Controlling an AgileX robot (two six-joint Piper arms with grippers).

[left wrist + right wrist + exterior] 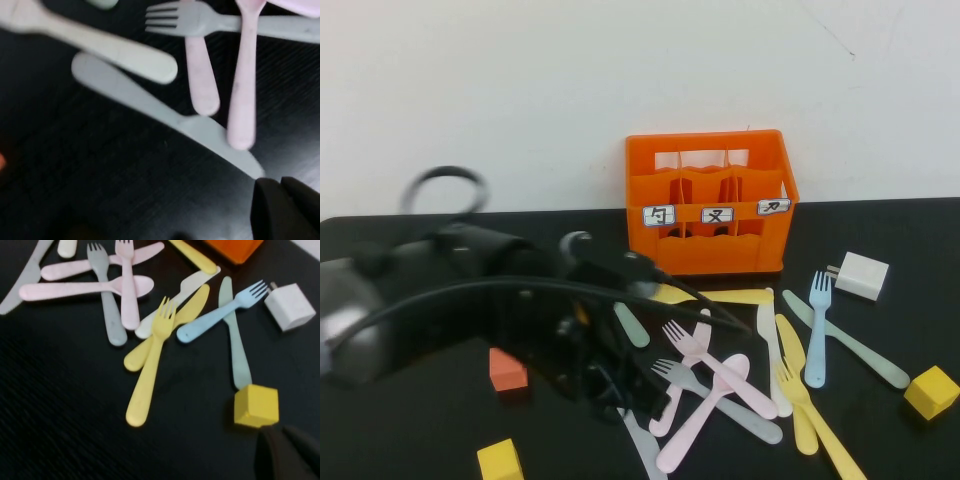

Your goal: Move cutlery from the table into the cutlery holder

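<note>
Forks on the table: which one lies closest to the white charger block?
The light blue fork, tines toward the block; the pink, grey and yellow forks lie farther left.

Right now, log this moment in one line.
left gripper: jaws shut, empty, beside grey knife | right gripper: near yellow cube | cutlery holder: cutlery outside

Matt, smooth pastel plastic cutlery (720, 375); glossy orange plastic crate (710, 205); matt black, faintly textured tabletop (880, 440).

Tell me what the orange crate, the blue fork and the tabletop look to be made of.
Orange crate: moulded plastic, likely; uniform bright colour, slotted walls, soft sheen.
Blue fork: matte pastel plastic, apparently; one-piece, rounded edges, no metallic glint.
Tabletop: black matte surface with fine ribbed texture in the wrist views; material unclear, possibly a mat or laminate.
</note>
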